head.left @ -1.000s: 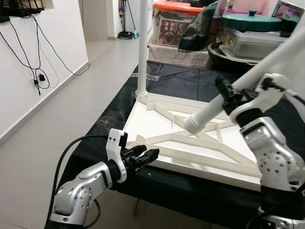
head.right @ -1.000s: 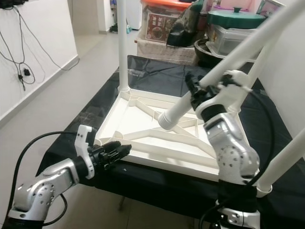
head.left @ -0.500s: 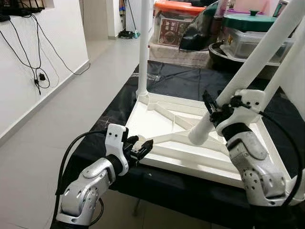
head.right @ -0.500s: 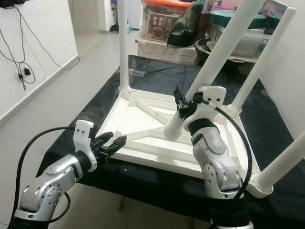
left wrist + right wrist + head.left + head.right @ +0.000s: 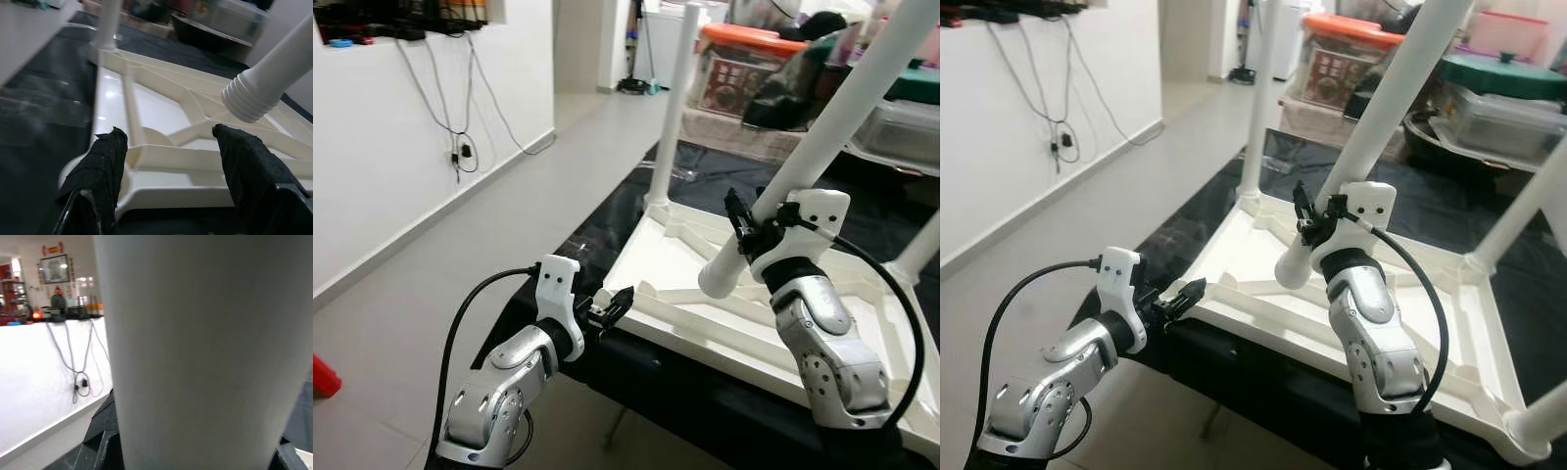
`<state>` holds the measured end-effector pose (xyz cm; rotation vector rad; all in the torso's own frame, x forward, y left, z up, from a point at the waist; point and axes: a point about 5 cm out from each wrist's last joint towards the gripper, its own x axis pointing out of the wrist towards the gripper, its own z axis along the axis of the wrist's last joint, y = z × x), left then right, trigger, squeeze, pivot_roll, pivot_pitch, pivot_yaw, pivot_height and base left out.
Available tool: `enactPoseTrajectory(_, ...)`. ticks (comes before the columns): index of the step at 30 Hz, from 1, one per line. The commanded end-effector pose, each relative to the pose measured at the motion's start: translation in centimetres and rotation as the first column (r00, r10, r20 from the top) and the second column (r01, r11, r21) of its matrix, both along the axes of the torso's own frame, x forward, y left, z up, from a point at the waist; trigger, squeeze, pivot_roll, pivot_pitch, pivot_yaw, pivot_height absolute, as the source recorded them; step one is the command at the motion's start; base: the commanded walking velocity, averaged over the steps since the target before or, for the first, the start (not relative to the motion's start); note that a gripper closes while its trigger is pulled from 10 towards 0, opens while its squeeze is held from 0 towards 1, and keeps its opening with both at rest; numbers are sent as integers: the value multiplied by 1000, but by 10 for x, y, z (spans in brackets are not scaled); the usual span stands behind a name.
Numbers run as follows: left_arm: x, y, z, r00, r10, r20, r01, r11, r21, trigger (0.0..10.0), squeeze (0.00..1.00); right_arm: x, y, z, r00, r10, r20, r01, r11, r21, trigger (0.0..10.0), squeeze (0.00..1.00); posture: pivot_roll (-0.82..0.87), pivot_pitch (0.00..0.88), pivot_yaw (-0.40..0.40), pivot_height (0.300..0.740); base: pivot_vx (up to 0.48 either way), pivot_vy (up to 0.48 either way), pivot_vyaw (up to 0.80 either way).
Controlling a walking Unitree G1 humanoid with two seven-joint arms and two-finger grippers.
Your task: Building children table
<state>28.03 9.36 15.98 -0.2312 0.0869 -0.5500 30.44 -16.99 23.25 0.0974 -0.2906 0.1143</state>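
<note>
An upturned white table top [image 5: 656, 250] lies on a black-covered table [image 5: 607, 211]. One white leg [image 5: 671, 108] stands screwed into its far left corner, and another leg [image 5: 1547, 421] rises from the near right corner. My right gripper [image 5: 749, 220] is shut on a loose white leg [image 5: 822, 127], tilted steeply; its threaded end [image 5: 720, 279] hangs a little above the ribs. My left gripper [image 5: 612, 305] is open at the top's near left corner. In the left wrist view its left finger is in front of that corner socket [image 5: 146, 161]. The held leg [image 5: 195, 357] looms in the right wrist view.
A storage box with an orange lid [image 5: 754, 64], a dark bag and metal pots stand behind the table. A white wall with hanging cables [image 5: 460, 98] runs along the left, with open floor [image 5: 489, 235] beside the table. A red object [image 5: 321, 377] sits low on the floor.
The held leg has swung from lying low across the top to steeply upright. My left gripper's fingers have spread at the corner. The whole picture has shifted with the head.
</note>
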Motion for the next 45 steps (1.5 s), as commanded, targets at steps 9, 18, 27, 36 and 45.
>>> enactPoseTrajectory(9, 3, 3, 2, 999, 33, -4, -33, 999, 2, 10000, 0, -2, -5, 6, 999, -34, 25, 33, 999, 36, 10000, 0, 127, 0, -124, 740, 0, 267, 154)
enactPoseTrajectory(18, 5, 7, 1, 998, 58, 1, -58, 998, 24, 10000, 0, -2, -8, 6, 999, -40, 27, 39, 999, 32, 10000, 0, 128, 0, -124, 740, 0, 107, 0)
enactPoseTrajectory(27, 2, 3, 3, 999, 48, 2, -48, 999, 16, 10000, 0, 1, -12, 7, 1000, -9, 21, 9, 1000, 11, 10000, 0, 124, 0, -124, 740, 0, 0, 0)
enactPoseTrajectory(36, -7, -1, 3, 999, 41, 4, -41, 999, 22, 10000, 0, 23, -19, 1, 990, 125, -59, -125, 992, 1, 10000, 0, 131, 15, -135, 740, 0, 0, 0)
enactPoseTrajectory(45, -17, 0, 6, 999, 53, -5, -53, 998, 19, 10000, 0, 43, -14, 11, 980, 193, -54, -193, 981, -3, 10000, 0, 139, 113, -150, 740, 0, 0, 0)
